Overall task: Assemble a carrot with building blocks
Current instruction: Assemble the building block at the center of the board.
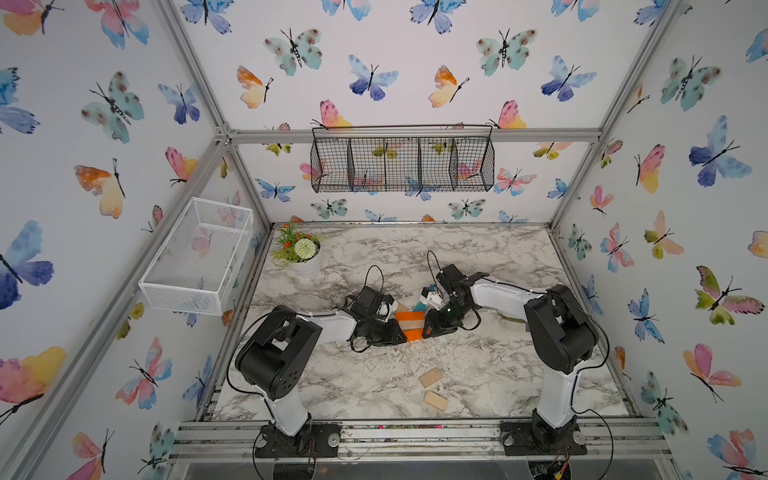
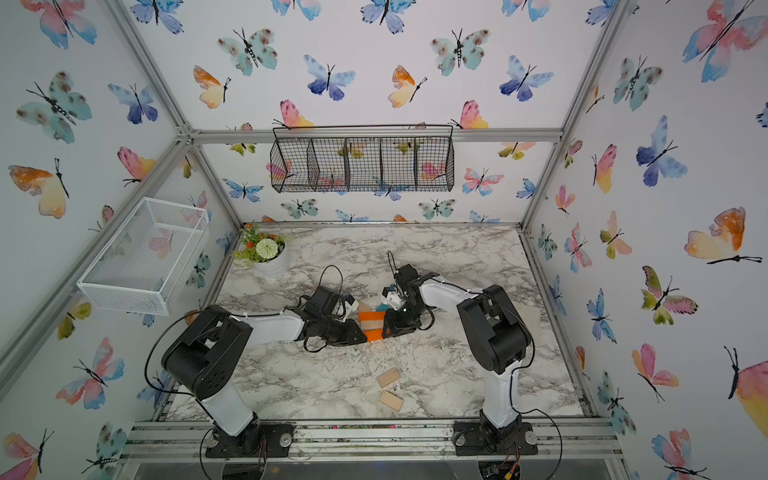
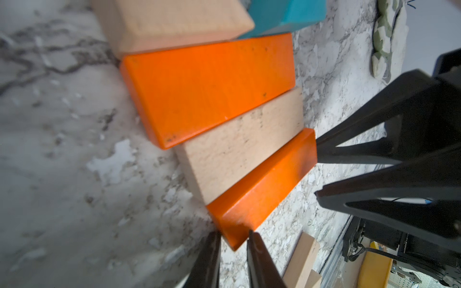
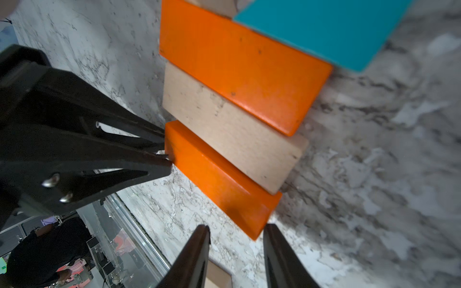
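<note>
Five blocks lie side by side as the carrot (image 1: 410,321) in the middle of the counter (image 1: 478,365); at its far end we see the tan triangle (image 3: 169,22) and the teal triangle (image 4: 324,27), then the long orange bar (image 3: 207,87), the tan bar (image 3: 239,144) and, nearest the arm bases, the short orange bar (image 3: 262,184); each bar touches its neighbour along its long side, and the row steps slightly sideways from bar to bar.

We find both tools at that nearest bar, one at each end, so that it lies between them; the left tool (image 3: 233,234) meets its left end with the jaws only a narrow gap apart, the tips resting against the end rather than clamped round it; it has hold of nothing.

The right tool (image 4: 237,226) stands at the right end with its jaws clearly wider; in the left wrist view one of its fingertips (image 3: 318,147) touches the end face while the other hangs just off the bar's near side, over bare counter; it too grips nothing.

Well apart from the row, nearer the bases, a loose tan block (image 1: 430,377) and a second loose tan block (image 1: 435,401) lie flat, close together but not touching.
</note>
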